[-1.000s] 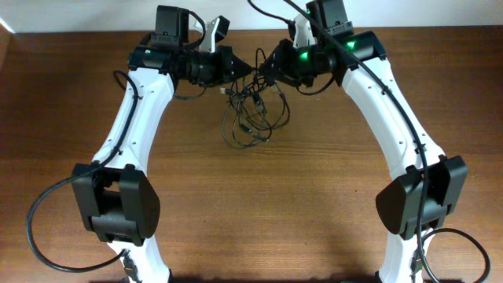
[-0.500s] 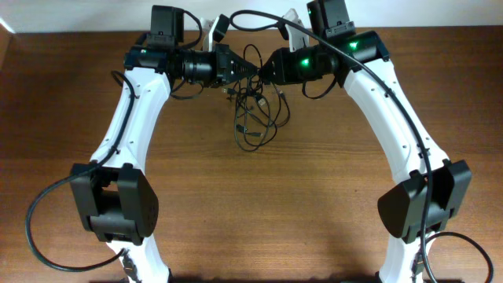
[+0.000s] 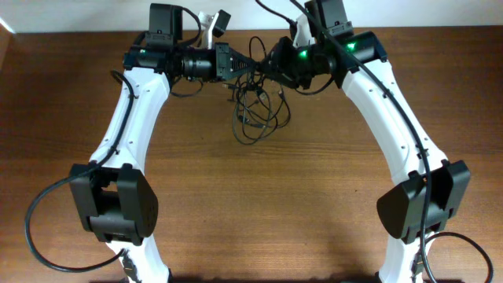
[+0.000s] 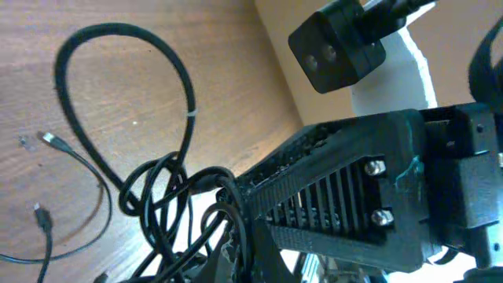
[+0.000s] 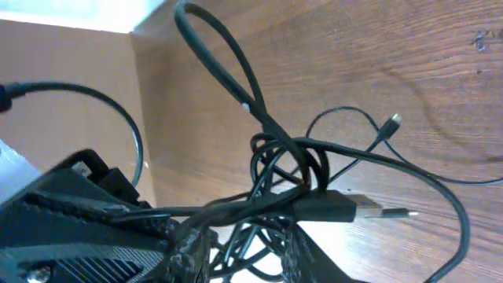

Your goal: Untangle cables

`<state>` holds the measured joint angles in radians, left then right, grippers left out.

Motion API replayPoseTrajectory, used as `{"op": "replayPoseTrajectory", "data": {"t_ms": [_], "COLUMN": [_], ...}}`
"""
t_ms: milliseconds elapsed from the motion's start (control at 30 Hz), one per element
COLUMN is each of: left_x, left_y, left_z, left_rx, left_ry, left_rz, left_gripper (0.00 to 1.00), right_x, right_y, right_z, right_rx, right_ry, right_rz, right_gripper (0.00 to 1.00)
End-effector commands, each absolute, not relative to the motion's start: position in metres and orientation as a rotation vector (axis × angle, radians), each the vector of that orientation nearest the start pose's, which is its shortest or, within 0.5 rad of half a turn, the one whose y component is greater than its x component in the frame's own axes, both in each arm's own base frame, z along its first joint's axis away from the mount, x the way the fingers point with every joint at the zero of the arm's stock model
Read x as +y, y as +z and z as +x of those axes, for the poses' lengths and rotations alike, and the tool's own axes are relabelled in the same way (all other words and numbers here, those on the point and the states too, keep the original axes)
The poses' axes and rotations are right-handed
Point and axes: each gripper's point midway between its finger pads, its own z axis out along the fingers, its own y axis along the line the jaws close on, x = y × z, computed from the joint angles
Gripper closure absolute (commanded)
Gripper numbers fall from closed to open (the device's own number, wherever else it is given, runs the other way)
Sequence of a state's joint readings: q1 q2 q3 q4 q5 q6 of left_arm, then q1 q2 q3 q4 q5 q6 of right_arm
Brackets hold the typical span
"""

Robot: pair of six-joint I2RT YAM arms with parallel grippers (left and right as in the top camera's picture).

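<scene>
The cables (image 3: 255, 102) are a knot of thin black cords that hangs between my two grippers at the table's far side. Their lower loops hang above the wood. My left gripper (image 3: 240, 64) (image 4: 250, 253) is shut on strands of the knot (image 4: 165, 196). My right gripper (image 3: 271, 63) (image 5: 251, 248) faces it almost tip to tip. Its fingers (image 5: 192, 244) stand apart, and several strands run loosely through the gap. A black plug with a silvery tip (image 5: 346, 208) sticks out of the knot (image 5: 291, 169). One long loop (image 5: 220, 63) reaches toward the wall.
The wooden table (image 3: 259, 204) ends just behind the grippers at a pale wall (image 5: 71, 86). Two loose cable ends with small plugs (image 4: 49, 140) hang above the wood. Thicker arm cables (image 3: 47, 212) curl beside both arm bases at the near edge.
The left gripper has moved slightly toward the far edge. The bunch has been drawn up and narrower, and a loop now stands above the grippers. The right fingers have parted a little.
</scene>
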<state>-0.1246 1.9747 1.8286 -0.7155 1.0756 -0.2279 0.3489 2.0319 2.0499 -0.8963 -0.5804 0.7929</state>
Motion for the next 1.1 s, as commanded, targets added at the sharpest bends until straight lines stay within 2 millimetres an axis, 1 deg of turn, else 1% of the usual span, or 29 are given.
{"op": "replayPoseTrajectory", "data": {"t_ms": [0, 67, 100, 167, 300, 400, 433, 467, 500, 533, 600, 667, 733, 800, 867, 900, 933, 967, 1067], "left_x": [-0.218, -0.218, -0.218, -0.218, -0.219, -0.218, -0.215, -0.206, -0.201, -0.198, -0.196, -0.199, -0.201, -0.201, -0.198, -0.195, -0.195, -0.194, -0.193], "left_y": [0.266, 0.266, 0.266, 0.266, 0.267, 0.267, 0.266, 0.264, 0.264, 0.264, 0.265, 0.269, 0.273, 0.273, 0.266, 0.262, 0.259, 0.258, 0.252], "left_z": [0.446, 0.446, 0.445, 0.445, 0.444, 0.445, 0.447, 0.452, 0.455, 0.456, 0.456, 0.453, 0.449, 0.449, 0.455, 0.457, 0.458, 0.457, 0.449], "left_rx": [2.256, 2.258, 2.258, 2.258, 2.262, 2.263, 2.268, 2.272, 2.27, 2.269, 2.267, 2.251, 2.234, 2.235, 2.259, 2.277, 2.287, 2.289, 2.309], "left_ry": [-1.494, -1.497, -1.502, -1.502, -1.519, -1.514, -1.497, -1.474, -1.469, -1.466, -1.47, -1.51, -1.55, -1.546, -1.487, -1.45, -1.425, -1.417, -1.407], "left_rz": [0.416, 0.411, 0.41, 0.41, 0.398, 0.396, 0.383, 0.356, 0.343, 0.334, 0.332, 0.348, 0.365, 0.364, 0.341, 0.323, 0.324, 0.34, 0.375], "left_gripper": [1.0, 1.0, 1.0, 1.0, 1.0, 1.0, 1.0, 1.0, 1.0, 1.0, 1.0, 1.0, 1.0, 1.0, 1.0, 1.0, 1.0, 1.0, 1.0], "right_x": [0.268, 0.267, 0.264, 0.266, 0.271, 0.271, 0.264, 0.255, 0.243, 0.238, 0.233, 0.231, 0.23, 0.24, 0.246, 0.249, 0.251, 0.253, 0.25], "right_y": [0.265, 0.267, 0.264, 0.262, 0.246, 0.243, 0.238, 0.233, 0.229, 0.232, 0.235, 0.23, 0.224, 0.233, 0.237, 0.239, 0.242, 0.243, 0.234], "right_z": [0.469, 0.474, 0.478, 0.485, 0.497, 0.494, 0.493, 0.492, 0.494, 0.495, 0.495, 0.49, 0.482, 0.474, 0.468, 0.466, 0.463, 0.46, 0.449], "right_rx": [2.537, 2.515, 2.51, 2.493, 2.49, 2.508, 2.53, 2.552, 2.562, 2.556, 2.546, 2.565, 2.597, 2.567, 2.531, 2.51, 2.486, 2.474, 2.496], "right_ry": [1.2, 1.191, 1.169, 1.173, 1.19, 1.17, 1.142, 1.116, 1.099, 1.117, 1.136, 1.111, 1.075, 1.165, 1.197, 1.212, 1.229, 1.241, 1.207], "right_rz": [0.383, 0.404, 0.45, 0.456, 0.48, 0.407, 0.407, 0.414, 0.432, 0.393, 0.281, 0.211, 0.135, -0.013, -0.158, -0.223, -0.286, -0.33, -0.43], "right_gripper": [0.66, 0.63, 0.62, 0.61, 0.6, 0.6, 0.61, 0.61, 0.65, 0.69, 0.73, 0.77, 0.79, 0.78, 0.71, 0.68, 0.68, 0.68, 0.68]}}
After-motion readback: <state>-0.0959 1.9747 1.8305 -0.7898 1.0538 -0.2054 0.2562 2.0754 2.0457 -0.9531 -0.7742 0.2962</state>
